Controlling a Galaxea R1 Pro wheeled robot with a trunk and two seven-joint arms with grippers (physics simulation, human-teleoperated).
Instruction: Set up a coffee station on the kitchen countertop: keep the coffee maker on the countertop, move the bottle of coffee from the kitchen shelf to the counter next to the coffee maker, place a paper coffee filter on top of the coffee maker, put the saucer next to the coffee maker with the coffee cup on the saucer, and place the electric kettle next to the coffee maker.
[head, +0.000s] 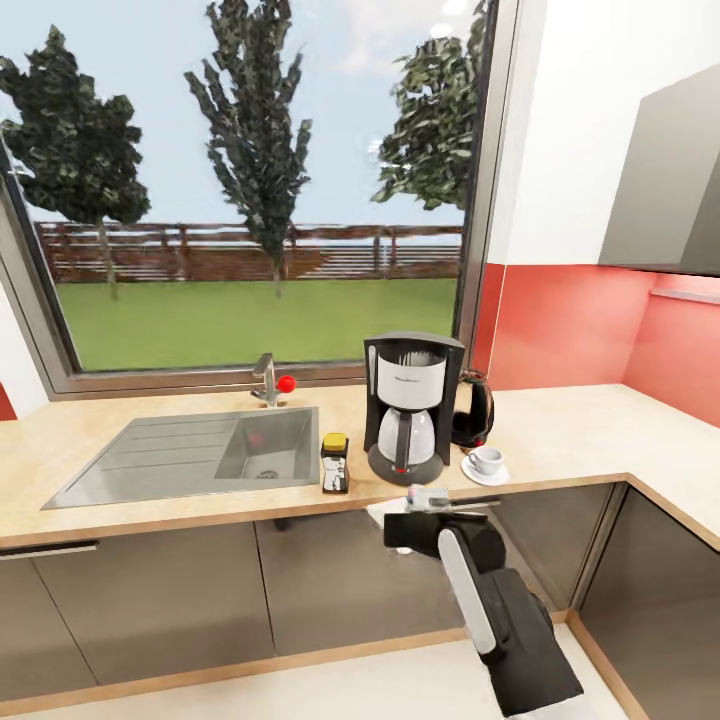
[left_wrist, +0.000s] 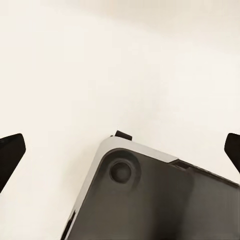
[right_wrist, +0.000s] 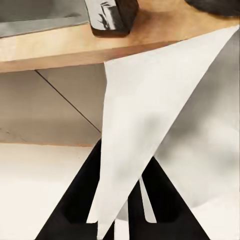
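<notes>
Counting things on the counter (head: 560, 440): one coffee maker (head: 410, 420), one electric kettle (head: 474, 410), one coffee cup (head: 487, 459) on one saucer (head: 484, 471), one bottle of coffee (head: 335, 463), one sink (head: 190, 455) with one faucet (head: 264, 379).
Coffee maker: black boxy body with a white upper panel and a clear glass pot, upright near the counter's front edge.
Electric kettle: dark and rounded, just behind and to the right of the coffee maker, touching or nearly so.
Coffee cup and saucer: white and round, the cup sat on the saucer, just right of the coffee maker's base.
Bottle of coffee: dark with a yellow cap, upright between the sink and the coffee maker, close to the front edge.
Paper coffee filter (right_wrist: 145, 125): one, white, thin and cone-shaped, held below the counter's front edge, in front of the coffee maker.
Right tool (right_wrist: 127, 210): black fingers pressed together on the narrow end of the filter.
Left tool (left_wrist: 120, 150): two dark fingertips spread wide apart, nothing between them; beneath them were the pale floor (left_wrist: 100, 60) and a grey rounded corner, seemingly of the robot's base (left_wrist: 160, 200).
Counter: pale wood grain with a straight front edge, turning a corner at far right.
Open room: bare counter lay right of the saucer; grey cabinet fronts (head: 150, 600) stood below.
</notes>
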